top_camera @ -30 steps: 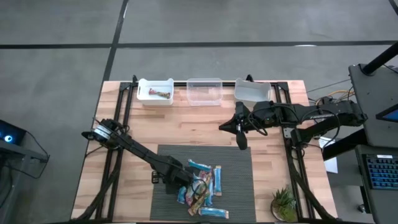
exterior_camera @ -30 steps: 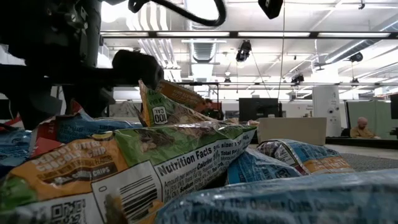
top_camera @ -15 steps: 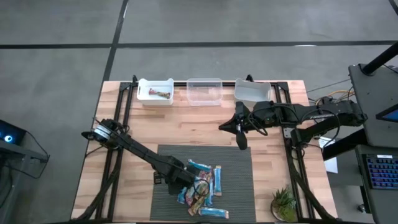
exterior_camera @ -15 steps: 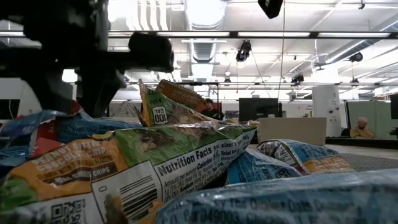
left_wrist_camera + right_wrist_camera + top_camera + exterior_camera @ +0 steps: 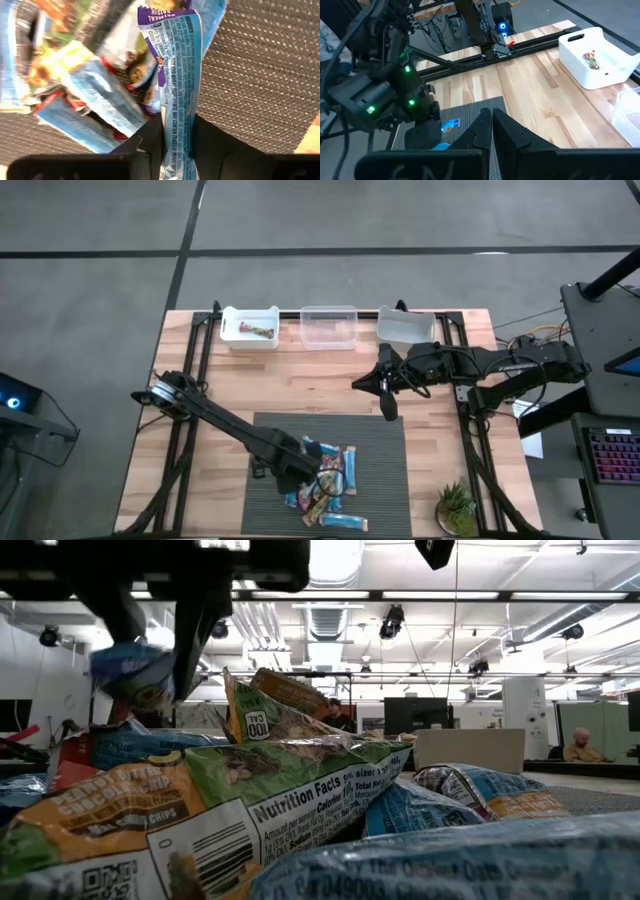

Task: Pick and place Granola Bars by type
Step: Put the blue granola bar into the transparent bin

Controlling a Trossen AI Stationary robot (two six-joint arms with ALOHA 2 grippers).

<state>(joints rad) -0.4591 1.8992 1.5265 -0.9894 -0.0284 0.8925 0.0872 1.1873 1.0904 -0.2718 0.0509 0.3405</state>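
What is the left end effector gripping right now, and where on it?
A blue granola bar, pinched near one end by the left end effector; the rest hangs free above the pile.

"Nutrition Facts" and "100 CAL" on green granola bar wrappers (image 5: 300,790); "OATMEAL RAISIN" on a blue-purple wrapper (image 5: 177,75).

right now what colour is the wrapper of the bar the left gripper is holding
Light blue with a purple end; the bar shows best in the left wrist view, pinched in the left gripper.
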